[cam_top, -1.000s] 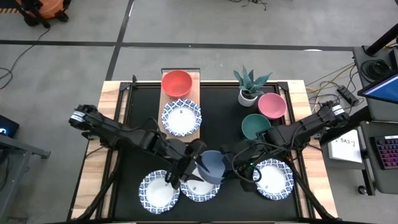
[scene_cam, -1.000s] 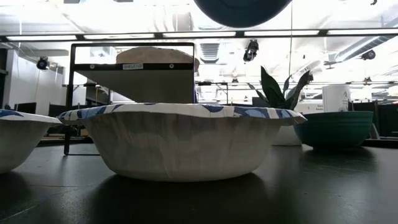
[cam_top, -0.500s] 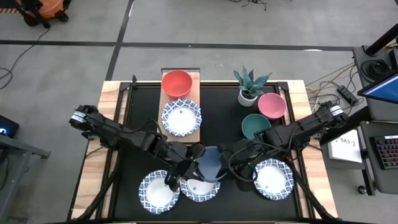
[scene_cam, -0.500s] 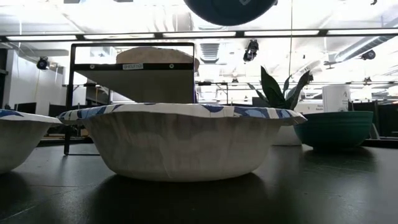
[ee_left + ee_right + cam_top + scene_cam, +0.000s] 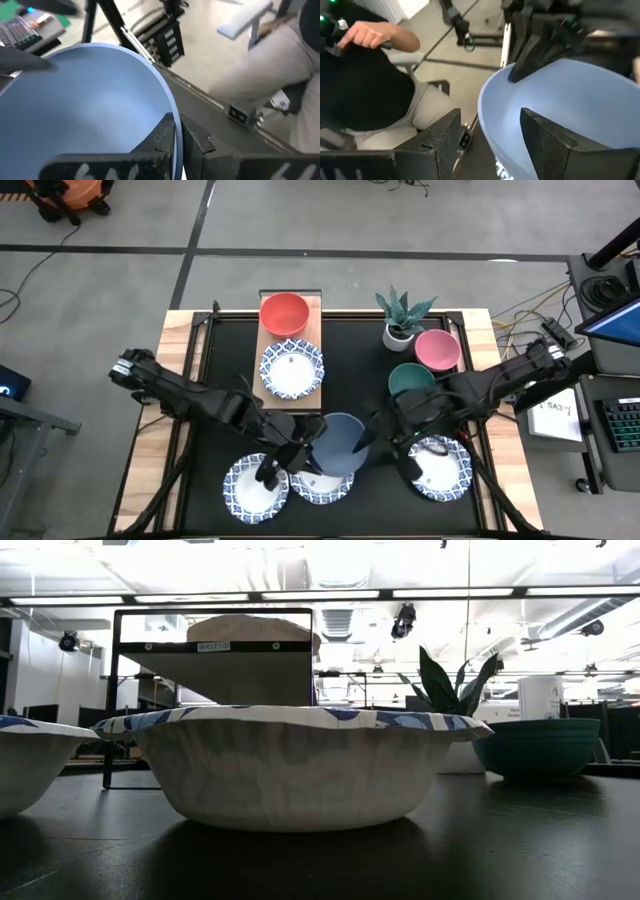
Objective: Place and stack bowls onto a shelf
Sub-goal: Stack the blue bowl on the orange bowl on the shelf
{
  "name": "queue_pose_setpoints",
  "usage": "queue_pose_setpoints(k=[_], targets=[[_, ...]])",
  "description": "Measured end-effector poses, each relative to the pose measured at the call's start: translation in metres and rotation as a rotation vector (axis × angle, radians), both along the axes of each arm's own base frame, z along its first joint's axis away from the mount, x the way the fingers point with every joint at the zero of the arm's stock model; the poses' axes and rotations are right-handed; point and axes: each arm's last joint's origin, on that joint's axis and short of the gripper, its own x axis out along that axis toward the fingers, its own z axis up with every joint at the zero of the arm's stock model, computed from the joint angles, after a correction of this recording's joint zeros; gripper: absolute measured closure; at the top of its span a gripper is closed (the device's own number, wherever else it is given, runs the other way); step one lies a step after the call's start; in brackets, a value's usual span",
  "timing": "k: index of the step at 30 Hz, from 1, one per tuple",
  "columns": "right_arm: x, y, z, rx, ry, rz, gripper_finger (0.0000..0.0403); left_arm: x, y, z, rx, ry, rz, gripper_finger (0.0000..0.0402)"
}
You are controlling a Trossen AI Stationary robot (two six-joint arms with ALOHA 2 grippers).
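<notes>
A blue bowl [image 5: 340, 442] hangs above the table's near middle, between my two grippers. My left gripper [image 5: 308, 448] is shut on its left rim. My right gripper [image 5: 368, 442] is open at the bowl's right side; its fingers [image 5: 547, 145] stand either side of the rim [image 5: 485, 107], and I cannot tell whether they touch it. On the light-wood shelf [image 5: 312, 315] at the far side sit a red bowl [image 5: 284, 313] and a white dish [image 5: 292, 370]. The low view does not show the blue bowl. My left gripper pinches the blue bowl's rim [image 5: 171, 107] between its two fingers [image 5: 165, 142], one inside the bowl and one outside. The fingers come slanting down from the table's left. The bowl is lifted clear of the table, held out beyond the fingers.
Three white dishes [image 5: 255, 487] [image 5: 322, 485] [image 5: 440, 465] lie along the near edge, under and beside the arms. A green bowl [image 5: 410, 382], a pink bowl [image 5: 437, 349] and a potted plant [image 5: 400, 330] stand at the far right. A seated person [image 5: 370, 75] is at the table's near side.
The blue bowl has risen: it hung at the top of the low view before and is now above it. In the high view it has shifted slightly toward the far edge. My right gripper has gone up and drawn back a little toward the table's right.
</notes>
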Motion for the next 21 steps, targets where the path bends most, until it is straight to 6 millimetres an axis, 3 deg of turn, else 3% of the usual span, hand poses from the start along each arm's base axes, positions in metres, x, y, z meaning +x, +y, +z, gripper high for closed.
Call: queue_pose_setpoints(k=[10,16,21], targets=[[-0.034,-0.015,0.034,-0.072,-0.192,-0.026,0.0211,-0.023,0.012,0.054,0.182,0.103,0.030,0.0401],[-0.035,-0.015,0.028,-0.125,-0.199,-0.007,0.0211,-0.040,0.037,0.079,0.318,0.156,0.170,0.0401],[-0.031,-0.014,0.010,-0.151,-0.156,0.001,0.0211,-0.061,0.076,0.093,0.318,0.170,0.292,0.0401]])
